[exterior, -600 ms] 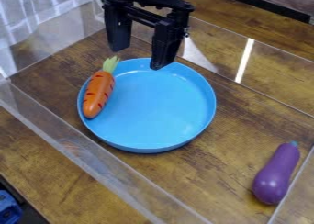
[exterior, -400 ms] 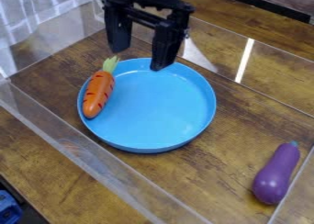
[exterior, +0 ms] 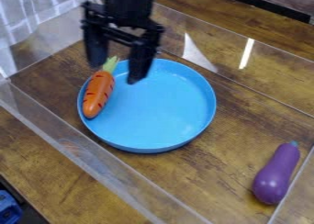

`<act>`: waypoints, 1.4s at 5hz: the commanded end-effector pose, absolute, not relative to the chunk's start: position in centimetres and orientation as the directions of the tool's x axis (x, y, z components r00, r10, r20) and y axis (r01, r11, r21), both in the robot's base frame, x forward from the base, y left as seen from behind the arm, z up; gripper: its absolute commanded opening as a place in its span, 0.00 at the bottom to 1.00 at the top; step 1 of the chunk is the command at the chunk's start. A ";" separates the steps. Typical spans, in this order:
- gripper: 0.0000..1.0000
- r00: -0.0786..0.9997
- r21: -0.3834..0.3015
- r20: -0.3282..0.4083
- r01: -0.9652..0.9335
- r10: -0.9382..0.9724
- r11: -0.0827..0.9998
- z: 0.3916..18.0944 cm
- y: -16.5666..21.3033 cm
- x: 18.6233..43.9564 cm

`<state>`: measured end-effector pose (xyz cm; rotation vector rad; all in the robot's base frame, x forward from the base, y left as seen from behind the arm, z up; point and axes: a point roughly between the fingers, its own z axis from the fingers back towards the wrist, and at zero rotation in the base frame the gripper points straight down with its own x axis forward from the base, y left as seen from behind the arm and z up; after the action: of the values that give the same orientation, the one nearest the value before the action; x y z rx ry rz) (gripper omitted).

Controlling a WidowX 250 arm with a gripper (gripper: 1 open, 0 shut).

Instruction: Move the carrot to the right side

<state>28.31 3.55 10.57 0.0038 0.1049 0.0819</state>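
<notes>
A small orange toy carrot with a pale green leafy top [exterior: 98,91] lies tilted on the left rim of a round blue plastic plate [exterior: 166,117], left of centre in the frame. A black two-fingered end effector [exterior: 117,64] hangs just above its leafy end, pointing down. To grasp well, it likely should centre over the orange body and straddle its narrow width before lowering. Its fingers stand wide apart, holding nothing; whether they touch the carrot cannot be told.
</notes>
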 end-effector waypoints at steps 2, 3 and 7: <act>1.00 0.993 -0.005 -0.041 -0.112 0.112 0.994 10.5 6.4 28.5; 1.00 0.992 -0.014 -0.042 -0.116 0.115 0.993 9.8 6.5 28.6; 1.00 0.999 -0.042 0.033 -0.040 0.042 0.998 5.8 8.6 30.2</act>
<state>29.86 7.87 4.60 -0.0521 0.0087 0.0264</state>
